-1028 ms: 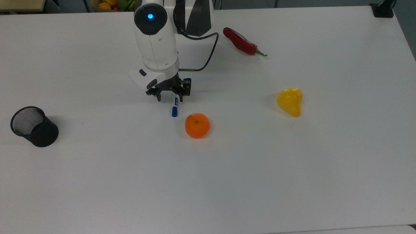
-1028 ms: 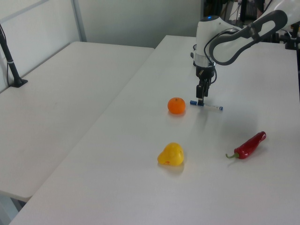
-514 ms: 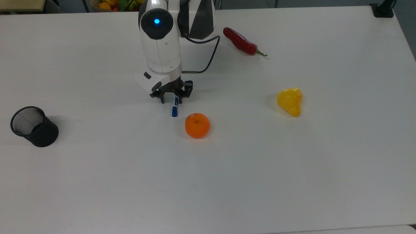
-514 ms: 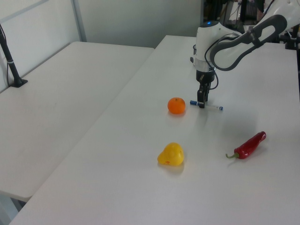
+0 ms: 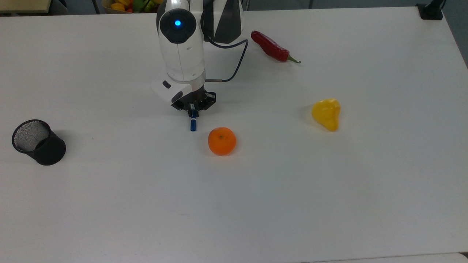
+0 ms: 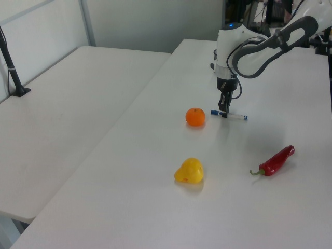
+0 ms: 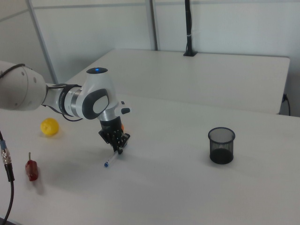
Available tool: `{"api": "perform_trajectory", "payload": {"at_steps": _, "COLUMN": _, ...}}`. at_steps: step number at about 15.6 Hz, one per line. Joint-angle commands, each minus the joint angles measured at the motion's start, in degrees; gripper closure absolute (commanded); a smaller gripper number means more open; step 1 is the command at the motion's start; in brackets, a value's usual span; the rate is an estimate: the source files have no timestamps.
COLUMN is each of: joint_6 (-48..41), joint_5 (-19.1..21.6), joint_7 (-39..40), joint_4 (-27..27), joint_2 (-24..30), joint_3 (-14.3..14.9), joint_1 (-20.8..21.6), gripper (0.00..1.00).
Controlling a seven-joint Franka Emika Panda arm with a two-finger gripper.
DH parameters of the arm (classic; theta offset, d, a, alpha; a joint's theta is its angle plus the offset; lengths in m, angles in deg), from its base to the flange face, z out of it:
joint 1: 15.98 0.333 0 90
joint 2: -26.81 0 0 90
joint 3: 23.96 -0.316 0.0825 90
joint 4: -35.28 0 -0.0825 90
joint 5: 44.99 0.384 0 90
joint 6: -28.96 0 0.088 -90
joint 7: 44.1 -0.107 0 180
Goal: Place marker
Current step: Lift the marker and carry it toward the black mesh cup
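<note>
Top view: high, looking steeply down on counter (image 5: 329,204), arm base at far edge. Left view: oblique, from yellow-fruit (image 6: 189,171) end. Right view: opposite, low. All share orange (image 5: 222,141) and arm (image 6: 259,49).

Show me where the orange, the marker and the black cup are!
orange (image 5: 222,141), top view, middle of the fruit.
marker (image 5: 192,124), top view, blue cap end.
cup (image 5: 45,147), top view, outer mesh wall.

Bright, even light falls from overhead on the white table (image 5: 329,204). Soft, faint shadows lie just beside the black mesh cup (image 5: 38,142). No glare near it; slightly grainy.
</note>
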Motion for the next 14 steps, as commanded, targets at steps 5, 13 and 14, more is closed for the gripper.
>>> {"api": "perform_trajectory", "payload": {"at_steps": 5, "joint_6": -1.4, "joint_5": -1.0, "joint_7": -1.7, "joint_4": 1.2, "joint_2": 3.2, "joint_3": -0.1, "joint_1": -0.2, "gripper": 1.00}}
{"api": "perform_trajectory", "payload": {"at_steps": 13, "joint_6": -10.7, "joint_5": -0.3, "joint_7": -1.7, "joint_4": -1.6, "joint_2": 10.1, "joint_3": 0.2, "joint_1": -0.9, "gripper": 1.00}}
{"api": "perform_trajectory", "payload": {"at_steps": 14, "joint_6": -12.4, "joint_5": -0.1, "joint_7": -1.7, "joint_4": -2.8, "joint_2": 10.4, "joint_3": 0.4, "joint_1": -1.0, "gripper": 1.00}}
